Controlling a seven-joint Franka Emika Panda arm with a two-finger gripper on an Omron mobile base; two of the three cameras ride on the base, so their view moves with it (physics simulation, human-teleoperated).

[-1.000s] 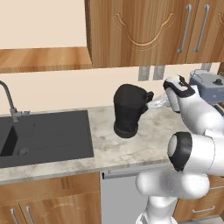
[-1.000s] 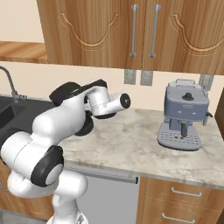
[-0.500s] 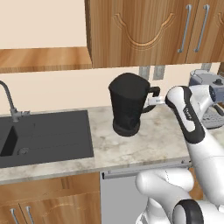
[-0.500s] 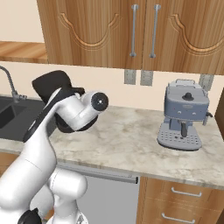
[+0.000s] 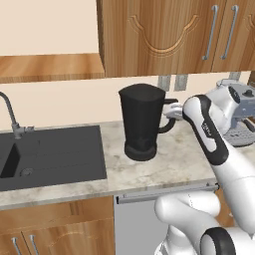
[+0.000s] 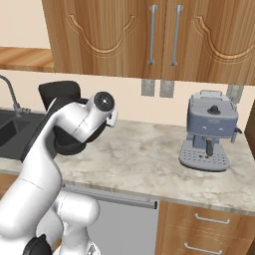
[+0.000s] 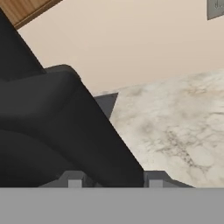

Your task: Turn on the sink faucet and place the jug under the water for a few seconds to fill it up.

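The jug (image 5: 142, 122) was matte black all over, handle and base alike. Left of it, the sink (image 5: 55, 154) was the same flat black, with fine ribbing on its drainboard, and the faucet (image 5: 11, 114) over it was a dull grey metal. The counter (image 6: 144, 159) under the jug was pale beige marble with grey-brown veins. Right of the jug, the coffee machine (image 6: 209, 130) was grey-blue with a black knob on top. Above the jug, the cabinets (image 6: 149, 37) were warm brown wood grain with silver handles. The wall (image 5: 64, 102) behind was plain cream, with three grey outlets (image 6: 157, 88).
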